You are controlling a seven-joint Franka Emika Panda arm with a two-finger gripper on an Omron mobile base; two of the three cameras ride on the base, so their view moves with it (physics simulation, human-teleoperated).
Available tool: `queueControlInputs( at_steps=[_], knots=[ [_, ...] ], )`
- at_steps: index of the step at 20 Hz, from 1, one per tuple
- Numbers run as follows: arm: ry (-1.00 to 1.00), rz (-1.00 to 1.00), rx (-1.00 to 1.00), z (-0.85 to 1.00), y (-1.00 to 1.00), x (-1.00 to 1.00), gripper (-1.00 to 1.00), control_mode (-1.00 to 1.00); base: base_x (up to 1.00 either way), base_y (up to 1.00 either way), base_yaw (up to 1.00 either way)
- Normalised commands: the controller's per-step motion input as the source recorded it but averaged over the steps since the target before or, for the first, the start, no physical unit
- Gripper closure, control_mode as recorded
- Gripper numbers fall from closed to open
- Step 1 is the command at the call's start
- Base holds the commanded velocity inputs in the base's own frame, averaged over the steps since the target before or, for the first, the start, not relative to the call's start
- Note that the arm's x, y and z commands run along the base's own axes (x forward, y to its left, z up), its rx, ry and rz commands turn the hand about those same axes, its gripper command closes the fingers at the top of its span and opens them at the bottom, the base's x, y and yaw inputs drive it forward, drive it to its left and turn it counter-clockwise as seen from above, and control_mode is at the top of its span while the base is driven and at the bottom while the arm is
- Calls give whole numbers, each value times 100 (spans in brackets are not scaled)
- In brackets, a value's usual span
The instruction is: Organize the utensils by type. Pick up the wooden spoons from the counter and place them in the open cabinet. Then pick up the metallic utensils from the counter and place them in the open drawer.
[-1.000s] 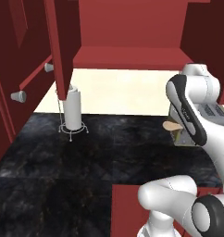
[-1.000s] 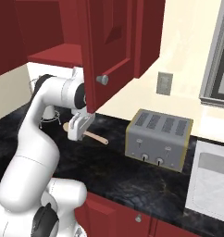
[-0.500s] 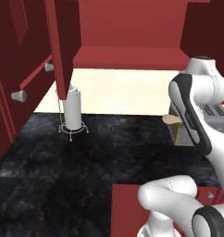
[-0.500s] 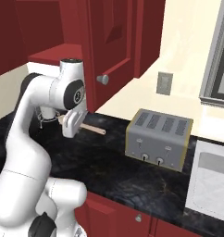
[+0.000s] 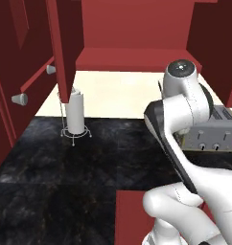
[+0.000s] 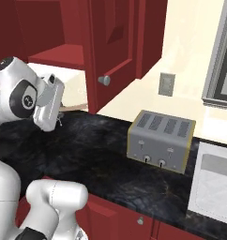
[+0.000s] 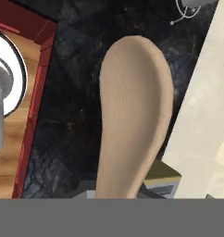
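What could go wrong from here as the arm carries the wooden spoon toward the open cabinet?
1. The gripper is shut on the wooden spoon around its middle, so the free ends could swing or slip in the grip.
2. The open cabinet's door hangs close beside the hand; lifting toward the shelf could knock the spoon against the door edge or its knob.
3. The paper towel holder stands below the shelf and could be clipped.

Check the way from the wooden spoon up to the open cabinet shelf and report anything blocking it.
Nothing visible blocks it. The gripper holds the wooden spoon above the counter, just below the open cabinet; its shelf looks bare. The open door hangs to the right, close beside the path.
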Motion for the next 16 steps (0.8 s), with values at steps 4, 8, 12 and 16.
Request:
queueControlInputs(
  at_steps=[4,8,12,16],
  knots=[
    [-31,1,-9,64,25,35,100,-100,0,0,0],
    [-33,0,-9,58,10,46,100,-100,0,0,0],
    [-25,0,0,52,0,46,100,-100,0,0,0],
    [-13,0,1,47,1,43,100,-100,0,0,0]
  ],
)
